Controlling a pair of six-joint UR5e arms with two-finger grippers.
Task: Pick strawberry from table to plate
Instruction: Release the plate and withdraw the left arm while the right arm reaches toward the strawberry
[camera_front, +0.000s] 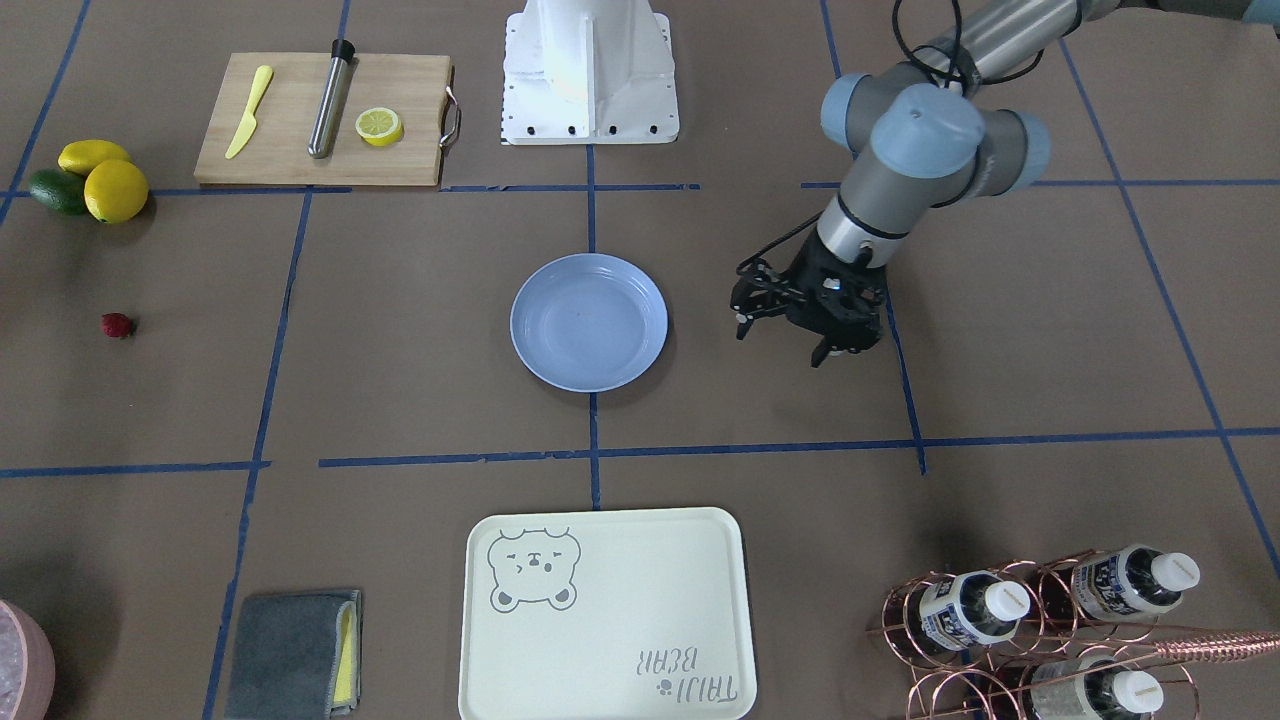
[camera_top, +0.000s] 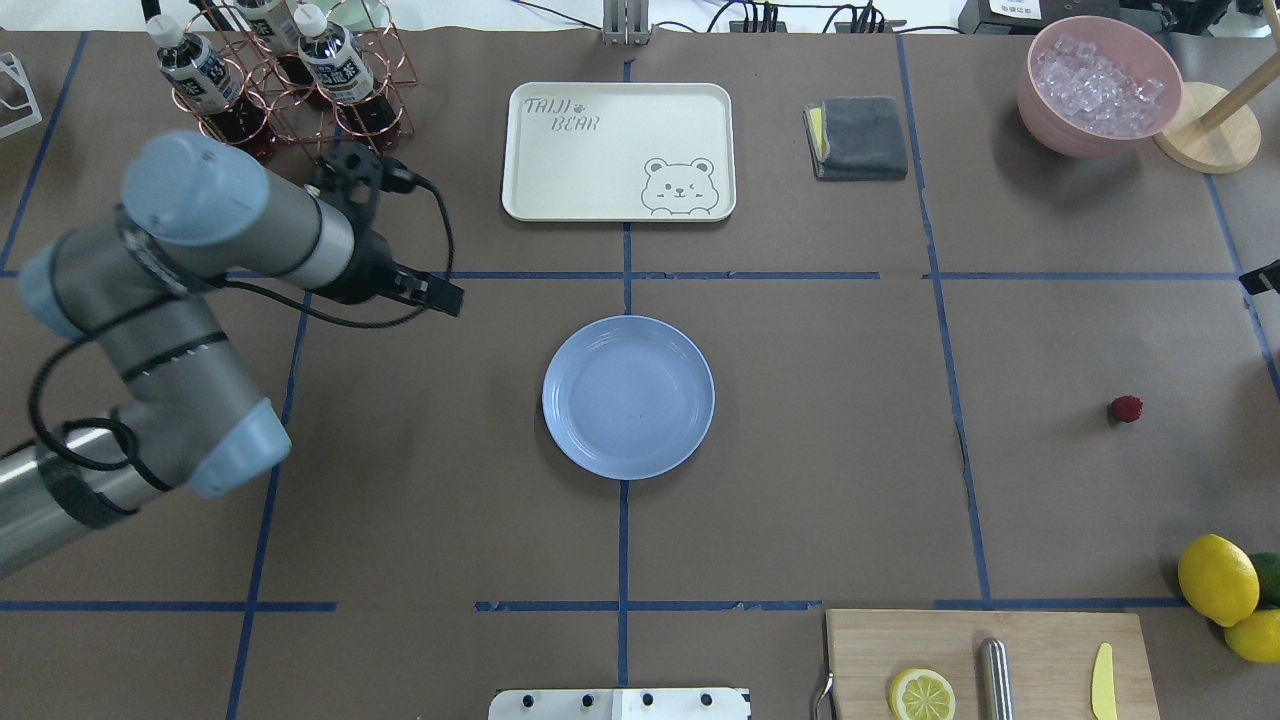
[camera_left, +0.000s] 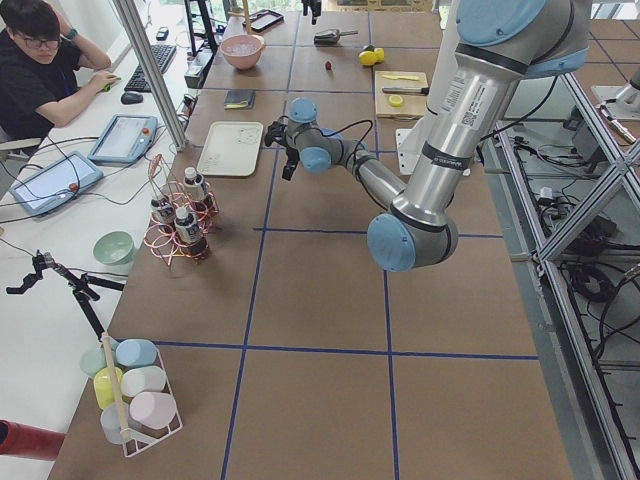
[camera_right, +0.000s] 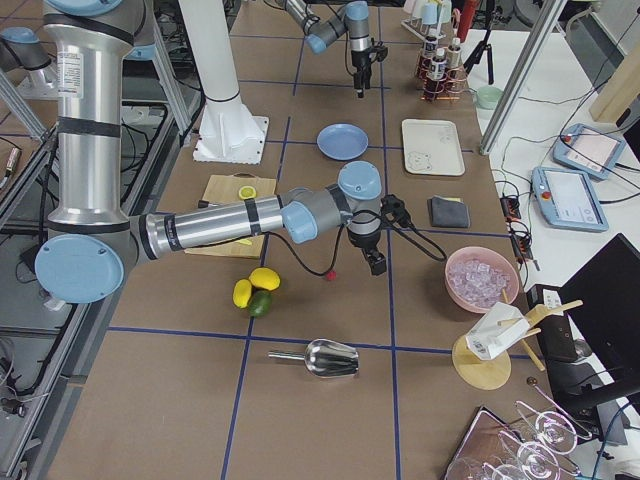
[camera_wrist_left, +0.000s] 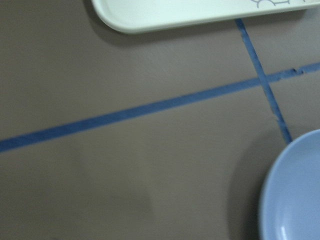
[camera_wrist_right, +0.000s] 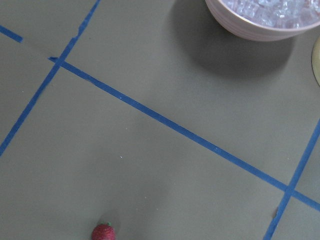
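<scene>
The strawberry (camera_front: 117, 325) is a small dark red berry lying alone on the brown table (camera_front: 420, 380), far to the robot's right of the light blue plate (camera_front: 588, 322). It shows again as the strawberry (camera_top: 1126, 408) in the overhead view and at the bottom edge of the right wrist view, strawberry (camera_wrist_right: 103, 232). The plate (camera_top: 628, 397) holds nothing. My left gripper (camera_front: 780, 343) hovers beside the plate with its fingers apart and nothing between them. My right gripper (camera_right: 377, 266) hangs close above the table near the strawberry; it is open.
A cream bear-print tray (camera_top: 618, 150) and a grey cloth (camera_top: 857, 137) lie beyond the plate. A pink bowl of ice (camera_top: 1097, 85) stands far right, a copper bottle rack (camera_top: 280, 75) far left. Lemons (camera_top: 1217, 578) and a cutting board (camera_top: 990, 662) sit near the robot's right.
</scene>
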